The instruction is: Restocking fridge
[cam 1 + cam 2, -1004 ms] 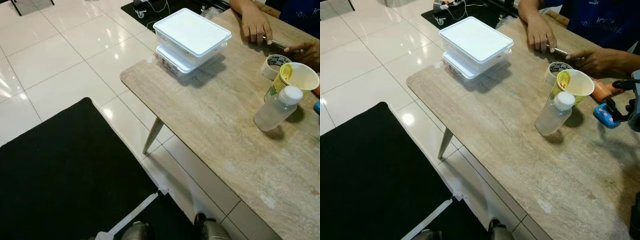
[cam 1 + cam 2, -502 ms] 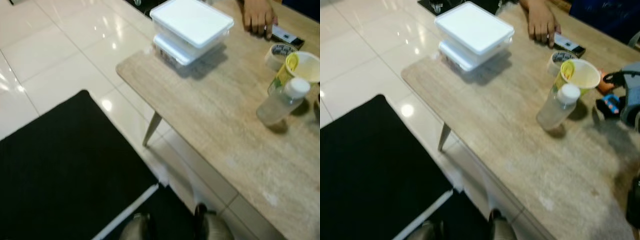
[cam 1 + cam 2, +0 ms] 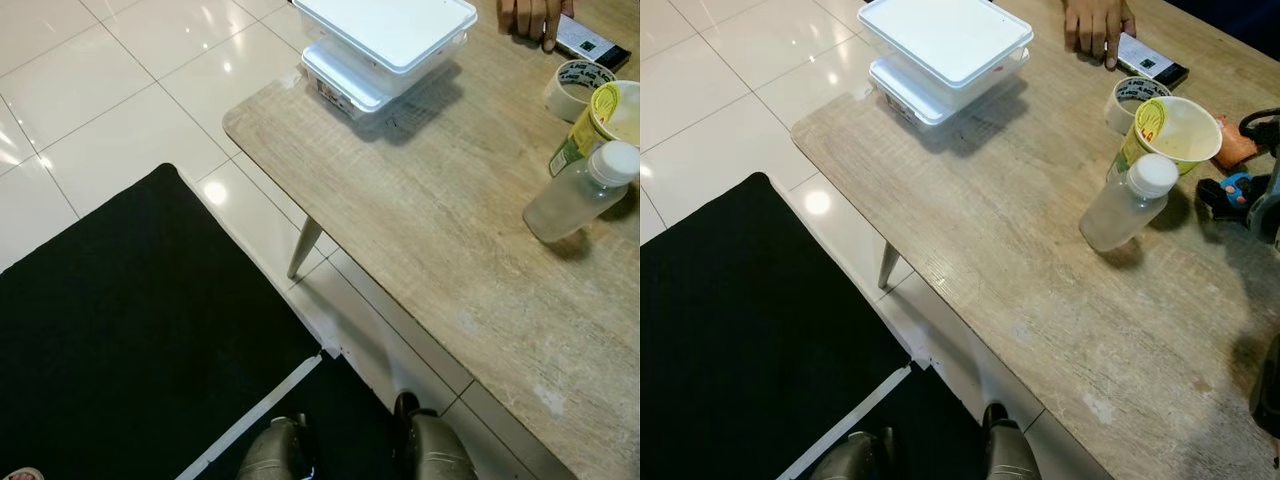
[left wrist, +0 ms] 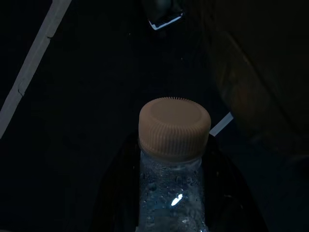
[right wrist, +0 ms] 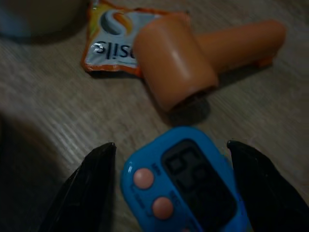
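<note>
My left gripper [image 4: 174, 193] hangs low in the dark, shut on a clear water bottle [image 4: 174, 159] with a pale ribbed cap. Over the table's right side, my right gripper [image 5: 171, 147] is open. Its two black fingers [image 5: 96, 174] stand either side of a blue digital timer [image 5: 186, 179] lying on the wood, with a gap on the left only. A second clear bottle [image 3: 1127, 203] with a white cap stands on the wooden table [image 3: 990, 200], beside a yellow-green cup [image 3: 1170, 130].
Two stacked white lidded boxes [image 3: 943, 45] sit at the table's far corner. A tape roll [image 3: 1130, 98], a phone [image 3: 1152, 68] and a person's hand [image 3: 1098, 22] lie beyond the cup. An orange tube [image 5: 203, 63] and a sachet [image 5: 113, 43] lie past the timer. A black mat [image 3: 730, 330] covers the floor on the left.
The camera has shifted, so the table sits higher in the picture. The person's hands have drawn back, uncovering the phone. My right gripper stays by the blue timer.
</note>
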`<state>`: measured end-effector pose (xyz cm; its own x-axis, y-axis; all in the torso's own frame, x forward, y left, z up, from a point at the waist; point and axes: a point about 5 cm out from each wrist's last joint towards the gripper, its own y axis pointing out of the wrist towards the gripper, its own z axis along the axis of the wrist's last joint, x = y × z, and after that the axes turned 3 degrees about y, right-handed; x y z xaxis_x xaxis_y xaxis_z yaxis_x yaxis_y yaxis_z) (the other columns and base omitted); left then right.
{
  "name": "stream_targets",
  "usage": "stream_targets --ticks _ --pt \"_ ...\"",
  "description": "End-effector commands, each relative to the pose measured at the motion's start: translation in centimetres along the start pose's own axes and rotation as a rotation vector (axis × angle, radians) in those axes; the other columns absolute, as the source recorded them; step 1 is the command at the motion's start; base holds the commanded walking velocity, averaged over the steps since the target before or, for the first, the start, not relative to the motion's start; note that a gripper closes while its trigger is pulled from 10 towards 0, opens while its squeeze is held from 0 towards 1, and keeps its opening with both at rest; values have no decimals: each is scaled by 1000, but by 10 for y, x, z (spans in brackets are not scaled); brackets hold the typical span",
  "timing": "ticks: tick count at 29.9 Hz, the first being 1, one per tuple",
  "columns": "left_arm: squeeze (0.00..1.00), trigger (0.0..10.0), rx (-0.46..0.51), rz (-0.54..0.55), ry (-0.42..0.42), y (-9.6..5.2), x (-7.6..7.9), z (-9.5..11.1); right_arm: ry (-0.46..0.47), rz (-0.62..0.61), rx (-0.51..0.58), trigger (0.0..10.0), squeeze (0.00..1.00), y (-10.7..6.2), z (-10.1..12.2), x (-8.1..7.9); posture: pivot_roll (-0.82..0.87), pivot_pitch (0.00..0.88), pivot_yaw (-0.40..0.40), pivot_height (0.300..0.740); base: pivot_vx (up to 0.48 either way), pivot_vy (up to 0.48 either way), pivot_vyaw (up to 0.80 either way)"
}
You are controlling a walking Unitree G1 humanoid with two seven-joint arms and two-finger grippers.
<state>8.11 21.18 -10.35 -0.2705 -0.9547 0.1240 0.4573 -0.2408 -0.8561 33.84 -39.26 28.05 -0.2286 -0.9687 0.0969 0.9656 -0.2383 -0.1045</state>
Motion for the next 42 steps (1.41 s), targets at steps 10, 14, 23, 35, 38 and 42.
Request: stream_targets --ticks 10,14,23,35,38,42 --pt "0 10000 -81 -10 3 -11 -2 -24 115 -26 -112 10000 0 -5 -22 10 -26 447 48 740 0 0 0" --pt "0 10000 -76 -14 3 -9 0 -22 112 48 -169 10000 0 -7 -24 8 -38 443 38 740 0 0 0" --pt "0 10000 -69 -16 -4 -5 3 -18 4 56 -202 10000 0 -12 -19 16 -51 432 24 740 0 0 0" --pt "0 10000 -55 -17 -15 0 8 -12 -60 55 -256 0 0 -14 -28 18 -54 408 17 740 0 0 0" --pt "0 10000 -53 -15 -17 0 8 -11 -52 48 -256 0 0 -14 -30 20 -54 404 17 740 0 0 0" --pt "0 10000 -51 -14 -19 1 8 -10 -22 20 -217 1059 0 -15 -25 23 -53 398 16 740 0 0 0"
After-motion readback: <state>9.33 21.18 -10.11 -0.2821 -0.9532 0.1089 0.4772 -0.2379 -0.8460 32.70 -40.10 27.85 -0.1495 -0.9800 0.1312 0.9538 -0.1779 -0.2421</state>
